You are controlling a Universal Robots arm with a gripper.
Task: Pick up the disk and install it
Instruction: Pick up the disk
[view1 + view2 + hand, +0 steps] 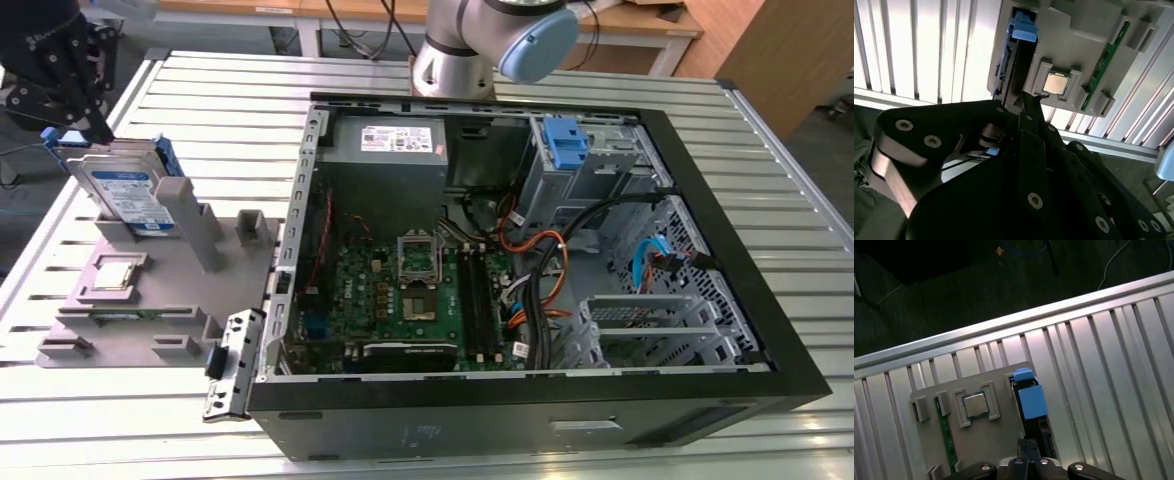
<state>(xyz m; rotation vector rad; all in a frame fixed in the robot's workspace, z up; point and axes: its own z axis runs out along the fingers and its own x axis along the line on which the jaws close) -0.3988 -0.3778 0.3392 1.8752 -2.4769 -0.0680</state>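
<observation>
A: Where's the disk (123, 190)?
B: Upright on its edge in a slot of the grey holder (134, 300), at the exterior view's left. It has a blue carrier frame round it. Both wrist views show it edge-on, blue tab at the end (1023, 27) (1031, 400).

A: And the gripper (91, 118)?
B: Black, right above the disk's top edge. In both wrist views its tip (1030, 100) (1026, 446) sits at the disk's edge. It is pressed together.

A: Edges and room to move?
B: The holder lies on the slatted metal worktop (227, 100), just beside the open computer case (747, 230). Bare slats run past the holder on its other sides. In the first wrist view the worktop's edge rail is near, with dark floor (954, 285) beyond it.

A: Any labels?
B: A white-and-blue label on the disk's face, and a white label on the grey power supply (387, 140) inside the case. I cannot read the print on either.

A: Counts?
B: One disk. One processor chip (1056, 83) and one green memory stick (1104, 60), both in the holder. One case, lying open side up, with one blue plastic piece (566, 140) in its drive bay. One arm (494, 40).
</observation>
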